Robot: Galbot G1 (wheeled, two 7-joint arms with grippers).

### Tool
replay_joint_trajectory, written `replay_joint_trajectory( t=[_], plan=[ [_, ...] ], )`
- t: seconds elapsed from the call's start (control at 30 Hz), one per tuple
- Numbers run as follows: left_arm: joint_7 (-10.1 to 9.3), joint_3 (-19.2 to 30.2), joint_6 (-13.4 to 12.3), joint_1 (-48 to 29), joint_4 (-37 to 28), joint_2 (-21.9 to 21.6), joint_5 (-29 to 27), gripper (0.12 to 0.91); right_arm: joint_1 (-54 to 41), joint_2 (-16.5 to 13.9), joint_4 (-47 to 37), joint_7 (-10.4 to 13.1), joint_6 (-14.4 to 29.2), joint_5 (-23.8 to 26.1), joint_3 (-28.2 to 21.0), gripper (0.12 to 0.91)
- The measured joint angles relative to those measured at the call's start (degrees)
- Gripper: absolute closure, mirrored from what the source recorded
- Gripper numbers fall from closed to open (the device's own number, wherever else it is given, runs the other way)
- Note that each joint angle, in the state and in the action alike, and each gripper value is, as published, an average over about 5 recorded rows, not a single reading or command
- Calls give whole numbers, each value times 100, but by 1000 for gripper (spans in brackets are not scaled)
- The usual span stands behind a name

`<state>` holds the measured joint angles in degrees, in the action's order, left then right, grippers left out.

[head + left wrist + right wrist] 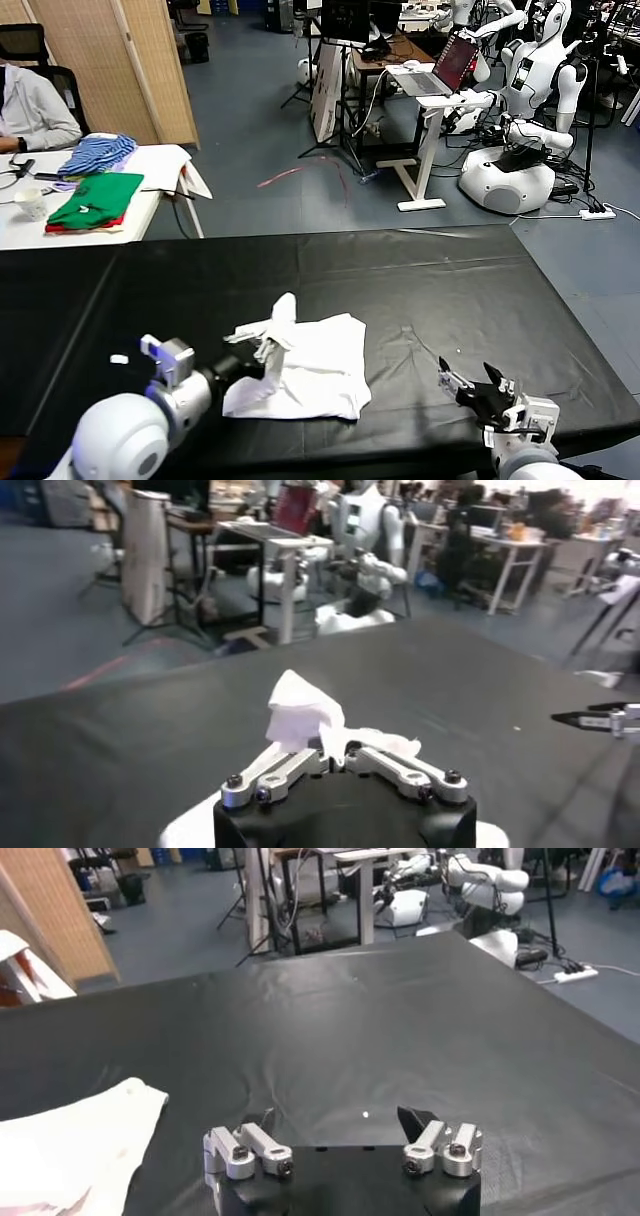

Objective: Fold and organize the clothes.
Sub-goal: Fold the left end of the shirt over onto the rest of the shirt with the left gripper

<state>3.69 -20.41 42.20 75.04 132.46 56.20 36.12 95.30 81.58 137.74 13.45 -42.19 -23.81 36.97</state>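
black cloth covers the work table (420, 290), the largest thing before us, and it runs across the whole width of our head view.

on it lies one white t-shirt (320, 375), partly folded, left of the table's middle and near the front edge. its left side is bunched and pulled up into a peak; the rest lies flat on the black cloth. in our right wrist view a flat white corner of it shows (90, 1148) with a trace of pink-red at the lower edge.

our left arm reaches in low from the front left, forearm angled toward the shirt. the left gripper (262, 362) is at the shirt's left edge with its fingers pinched together on a fold of the white fabric; in our left wrist view the cloth rises in a crumpled peak (300, 715) straight out from between the closed fingertips (335, 755).

our right arm sits at the front right corner of the table, well apart from the shirt. the right gripper (480, 385) rests low over bare black cloth, its two fingers (415, 1120) spread wide and holding nothing.

beyond the table, at the far left, a white side table (150, 165) carries one blue-striped cloth (95, 152), one folded green garment (98, 197) on one red one (62, 227), and one white cup (32, 204).

we count no containers on the work table.
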Motion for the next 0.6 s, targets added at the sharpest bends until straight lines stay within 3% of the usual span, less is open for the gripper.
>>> replay_joint_trajectory(
  t=[0.3,0.6],
  plan=[
    [23,740,-1,-494,-378,119,-199,849,11,8,35,-22,0,-6,12,118],
    [-2,1160,-1,-645,-661,221,-511,849,13,12,71,-26,0,-15,0,118]
  ],
)
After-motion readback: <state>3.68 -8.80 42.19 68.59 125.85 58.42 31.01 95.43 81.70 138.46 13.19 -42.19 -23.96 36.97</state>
